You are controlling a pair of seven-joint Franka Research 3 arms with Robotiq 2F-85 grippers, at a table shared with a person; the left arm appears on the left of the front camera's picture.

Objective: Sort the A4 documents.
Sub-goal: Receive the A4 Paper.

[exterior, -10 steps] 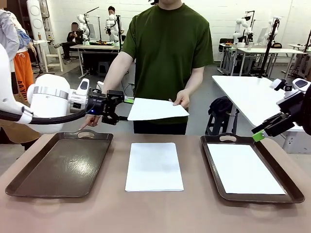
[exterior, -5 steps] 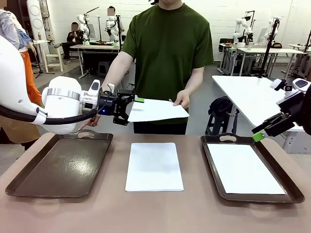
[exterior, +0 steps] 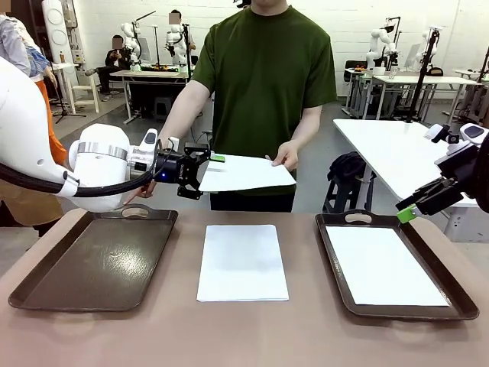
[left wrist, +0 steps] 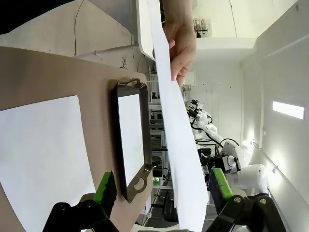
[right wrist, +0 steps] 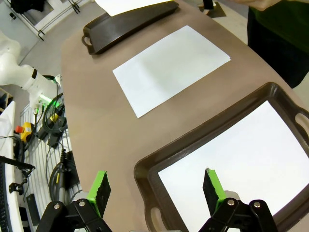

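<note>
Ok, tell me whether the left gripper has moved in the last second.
Yes. The left gripper has shifted farther right of the left tray handle, and its open jaws now straddle the held sheet at its edge.

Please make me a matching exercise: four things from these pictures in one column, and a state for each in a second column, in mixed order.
Things:
1. left tray
2. right tray
3. person's hand
4. left gripper

States:
a. open, one finger on each side of the held sheet
b. a white sheet lies inside
c. shows its bare dark bottom
d. holds a sheet in the air

Pairs: 1-c, 2-b, 3-d, 4-a
</note>
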